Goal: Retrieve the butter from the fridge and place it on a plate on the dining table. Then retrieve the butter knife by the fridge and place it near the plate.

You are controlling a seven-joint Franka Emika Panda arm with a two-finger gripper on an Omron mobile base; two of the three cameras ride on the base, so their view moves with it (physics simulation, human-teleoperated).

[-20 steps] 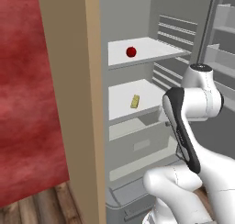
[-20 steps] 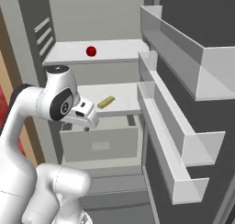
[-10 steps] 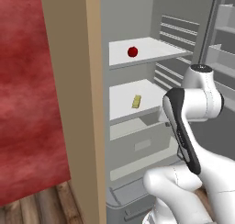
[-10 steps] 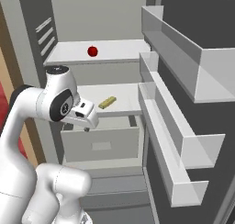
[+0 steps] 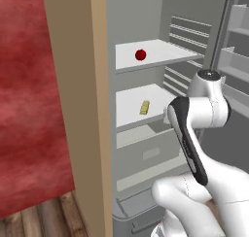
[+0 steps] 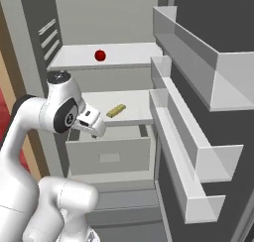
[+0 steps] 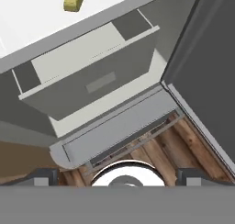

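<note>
Fridge (image 6: 198,18) door stands open. Butter (image 6: 116,110), a small yellow stick, lies flat on the middle white shelf (image 6: 134,117), near its front edge and angled; from the left base view it sits mid-shelf (image 5: 145,107). A red ball (image 6: 100,54) sits on the shelf above, well apart from the butter.

Handling, as a judgement: the butter is likely light, fairly firm when cold but soft enough to dent under a hard squeeze, and a bit slick. Best taken across its short width at mid-length, with gentle closure.

Hand (image 6: 93,123) hangs in front of the fridge, just outside the shelf edge, below and to the left of the butter in the right base view. It is empty, with the fingers spread wide. The wrist camera points down at the bottom drawer (image 7: 92,81) and the wooden floor (image 7: 183,145), with the butter at the upper left corner (image 7: 75,0), so the hand is not yet aimed at it. It needs to tilt up and reach in over the shelf.
</note>
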